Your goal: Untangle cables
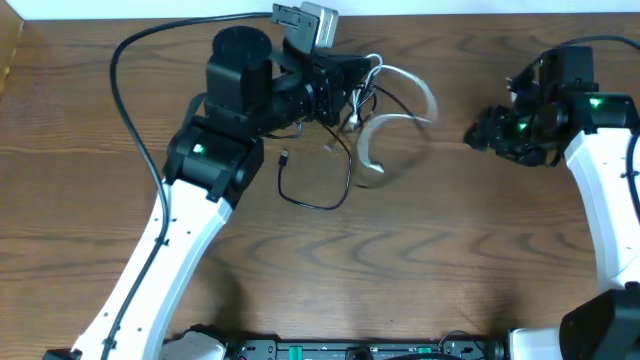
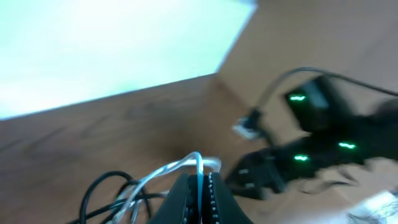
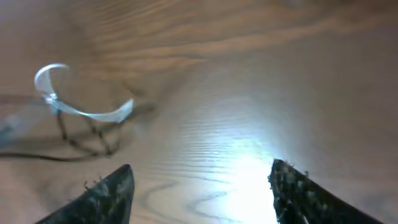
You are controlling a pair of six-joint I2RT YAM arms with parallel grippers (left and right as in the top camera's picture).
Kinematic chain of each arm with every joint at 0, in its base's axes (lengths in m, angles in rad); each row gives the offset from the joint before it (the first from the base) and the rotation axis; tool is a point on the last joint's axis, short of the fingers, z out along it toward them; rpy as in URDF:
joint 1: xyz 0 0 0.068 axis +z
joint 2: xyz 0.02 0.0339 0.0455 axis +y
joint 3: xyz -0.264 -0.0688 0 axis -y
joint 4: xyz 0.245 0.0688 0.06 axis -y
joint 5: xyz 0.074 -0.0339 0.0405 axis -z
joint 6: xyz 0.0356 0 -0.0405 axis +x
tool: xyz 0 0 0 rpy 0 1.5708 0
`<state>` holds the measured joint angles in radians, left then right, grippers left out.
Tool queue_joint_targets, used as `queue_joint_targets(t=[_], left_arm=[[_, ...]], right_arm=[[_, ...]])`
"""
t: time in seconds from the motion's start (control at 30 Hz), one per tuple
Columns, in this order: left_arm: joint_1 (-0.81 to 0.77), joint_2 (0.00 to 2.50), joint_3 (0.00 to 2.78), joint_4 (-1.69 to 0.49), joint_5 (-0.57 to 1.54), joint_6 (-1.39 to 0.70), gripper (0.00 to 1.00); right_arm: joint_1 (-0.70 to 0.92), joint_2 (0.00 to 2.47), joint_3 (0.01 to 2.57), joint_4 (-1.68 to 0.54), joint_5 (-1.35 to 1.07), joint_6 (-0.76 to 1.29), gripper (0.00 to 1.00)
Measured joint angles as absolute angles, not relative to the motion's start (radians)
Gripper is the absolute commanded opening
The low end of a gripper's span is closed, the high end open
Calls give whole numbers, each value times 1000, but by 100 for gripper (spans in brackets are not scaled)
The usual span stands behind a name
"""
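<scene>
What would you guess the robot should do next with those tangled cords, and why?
Probably bring the right claw over to the tangle and take hold of the black cable. The left claw is shut on the white cable, while the right claw hangs open and empty, off to the side of both cords. A second grip would let them be pulled apart.

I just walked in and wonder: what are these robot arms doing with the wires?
The left gripper is pinched shut on the white cable at the back of the table. The black cable crosses it, one loop lying on the wood. The right gripper hangs open and empty, off to the side.
</scene>
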<state>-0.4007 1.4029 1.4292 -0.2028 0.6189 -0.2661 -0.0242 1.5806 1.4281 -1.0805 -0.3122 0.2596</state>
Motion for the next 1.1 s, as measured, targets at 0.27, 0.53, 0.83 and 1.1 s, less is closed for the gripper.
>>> queue_joint_targets(t=[0.27,0.53,0.83,1.1], left_arm=[[-401,1394,1429,-183,802,-266,7],[-401,1414,1429,-183,805,-344,7],[-401,1422,1429,-183,765,-480,7],[-401,1422,1429,-183,817,-527,8]], right_arm=[[-24,1581,1446,-1063,-607,70,68],[-18,1575,1472,-995,-862,21,58],[33,1575,1472,-881,-892,90,59],[43,1576,1472,-770,-933,184,58]])
